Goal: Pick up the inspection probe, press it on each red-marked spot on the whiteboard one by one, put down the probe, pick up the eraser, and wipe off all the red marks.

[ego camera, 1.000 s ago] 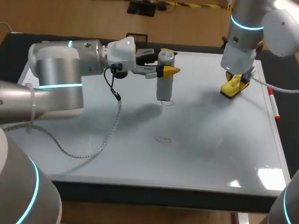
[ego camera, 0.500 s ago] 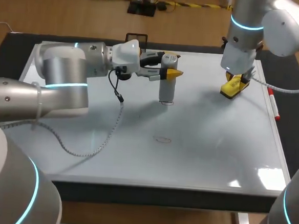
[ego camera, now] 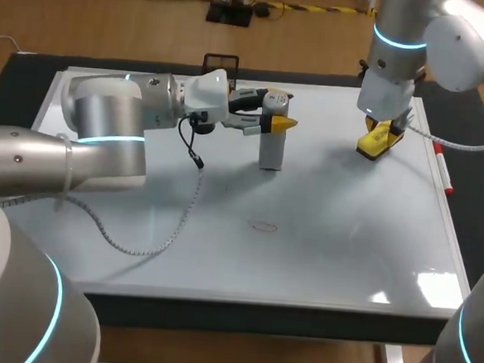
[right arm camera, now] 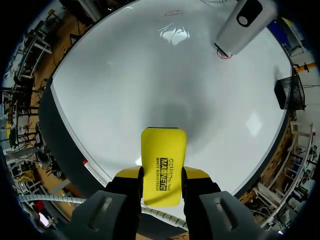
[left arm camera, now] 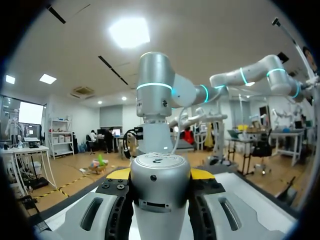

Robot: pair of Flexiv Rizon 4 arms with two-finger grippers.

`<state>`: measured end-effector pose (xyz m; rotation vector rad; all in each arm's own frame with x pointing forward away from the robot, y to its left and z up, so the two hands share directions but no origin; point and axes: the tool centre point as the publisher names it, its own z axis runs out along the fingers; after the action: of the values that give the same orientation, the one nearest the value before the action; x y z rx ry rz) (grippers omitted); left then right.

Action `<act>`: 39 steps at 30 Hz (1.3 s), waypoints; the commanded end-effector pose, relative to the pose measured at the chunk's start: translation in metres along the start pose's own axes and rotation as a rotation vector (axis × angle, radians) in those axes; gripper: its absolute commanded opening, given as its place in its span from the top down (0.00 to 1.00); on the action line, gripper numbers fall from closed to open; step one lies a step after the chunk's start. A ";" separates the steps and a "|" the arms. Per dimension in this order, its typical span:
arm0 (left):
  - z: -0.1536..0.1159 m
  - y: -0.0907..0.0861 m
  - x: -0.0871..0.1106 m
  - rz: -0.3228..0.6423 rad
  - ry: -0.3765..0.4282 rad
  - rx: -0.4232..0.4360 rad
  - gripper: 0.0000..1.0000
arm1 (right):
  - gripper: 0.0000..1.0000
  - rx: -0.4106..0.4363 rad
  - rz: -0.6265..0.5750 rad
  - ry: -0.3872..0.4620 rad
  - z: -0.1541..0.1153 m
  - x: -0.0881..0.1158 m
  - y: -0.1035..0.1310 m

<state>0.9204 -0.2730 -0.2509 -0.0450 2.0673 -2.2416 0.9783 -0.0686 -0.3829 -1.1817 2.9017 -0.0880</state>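
The silver cylindrical probe [ego camera: 271, 147] stands upright on the whiteboard [ego camera: 338, 238], its foot covering a red ring. My left gripper [ego camera: 274, 109] is shut on its upper part; in the left wrist view the probe [left arm camera: 160, 192] fills the gap of the gripper [left arm camera: 160, 175]. A second red ring [ego camera: 264, 226] lies nearer the front. My right gripper [ego camera: 384, 132] holds the yellow eraser [ego camera: 371, 147] at the board's back right. In the right wrist view the eraser [right arm camera: 162, 162] sits in the gripper [right arm camera: 162, 175], with the probe [right arm camera: 245, 22] and a red ring [right arm camera: 224, 54] ahead.
A red marker [ego camera: 442, 171] lies along the whiteboard's right edge. A black frame [ego camera: 220, 63] stands behind the board's far edge. A grey cable [ego camera: 177, 218] from my left arm trails over the board's left half.
My left gripper has carried the probe slightly right and down onto the upper red ring, which it now covers. The right arm and eraser have stayed put.
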 end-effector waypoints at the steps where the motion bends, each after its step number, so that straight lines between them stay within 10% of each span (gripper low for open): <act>1: 0.001 0.002 -0.001 0.005 0.003 -0.013 1.00 | 1.00 0.002 -0.001 0.003 -0.001 0.000 -0.001; 39: -0.002 0.011 -0.001 -0.002 0.017 -0.035 1.00 | 1.00 0.002 -0.001 0.003 -0.001 0.000 -0.001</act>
<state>0.9214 -0.2729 -0.2623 -0.0343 2.1091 -2.2138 0.9783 -0.0686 -0.3830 -1.1817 2.9019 -0.0879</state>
